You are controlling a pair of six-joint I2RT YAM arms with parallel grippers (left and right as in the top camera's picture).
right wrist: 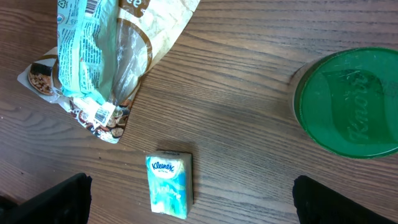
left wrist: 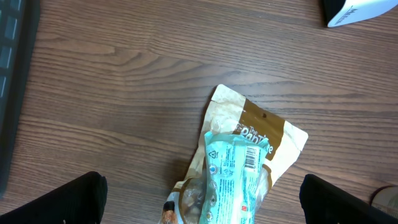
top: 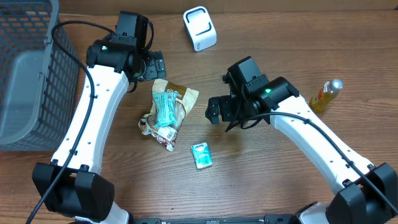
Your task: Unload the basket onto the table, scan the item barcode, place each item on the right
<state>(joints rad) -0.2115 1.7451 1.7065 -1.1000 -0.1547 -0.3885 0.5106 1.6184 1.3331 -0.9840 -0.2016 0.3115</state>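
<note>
In the overhead view, the left fingers [top: 157, 64] are spread wide and hold nothing, just up and left of the teal packet [top: 165, 109]. The right fingers [top: 214, 112] are also wide open and empty, just right of it. The packet lies flat on a brown bag [top: 185, 96] in the middle of the bench [top: 267, 180]. Its long axis runs from the far edge toward the near edge, slightly tilted. A white scanner [top: 199, 28] stands well apart at the far edge. A tissue pack [top: 201, 155] lies near, a bottle [top: 326, 94] is at the right, and a basket [top: 28, 81] is at the left.

In the left wrist view, both fingers sit in the bottom corners with the packet between them, untouched. Its barcode [left wrist: 250, 158] faces up.

In the right wrist view, the open fingers flank the tissue pack without touching it. A green lid [right wrist: 348, 102] is at the right. A second small barcode shows at the pile's edge, possibly on another wrapper.
</note>
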